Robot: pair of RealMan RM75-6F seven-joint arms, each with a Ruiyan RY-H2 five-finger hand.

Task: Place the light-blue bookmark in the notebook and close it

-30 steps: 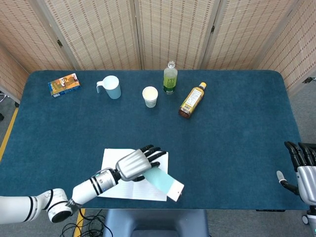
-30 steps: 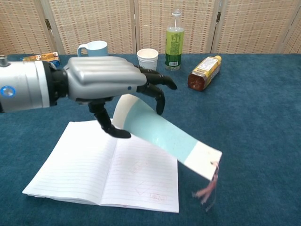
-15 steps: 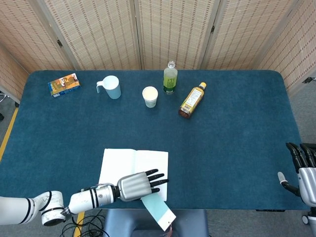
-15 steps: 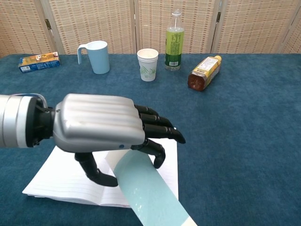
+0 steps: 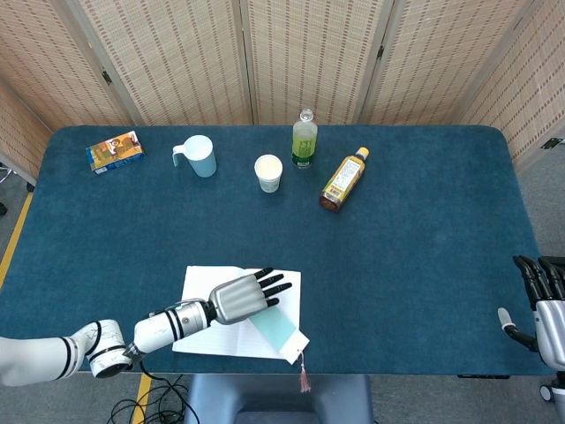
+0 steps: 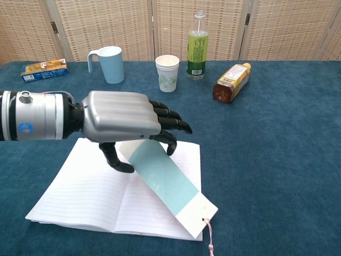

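The left arm reaches in from the near-left, over the open notebook (image 6: 96, 192). Its left hand (image 6: 120, 118) lies palm down above the pages, thumb and fingers pinching the upper end of the light-blue bookmark (image 6: 162, 178). The right hand (image 5: 540, 291) hangs off the table's right edge, well away from the notebook, fingers pointing up, holding nothing.

Bright, even overhead light leaves both views sharp, with only soft shadows on the dark blue felt table (image 5: 415, 265) and no harsh glare.
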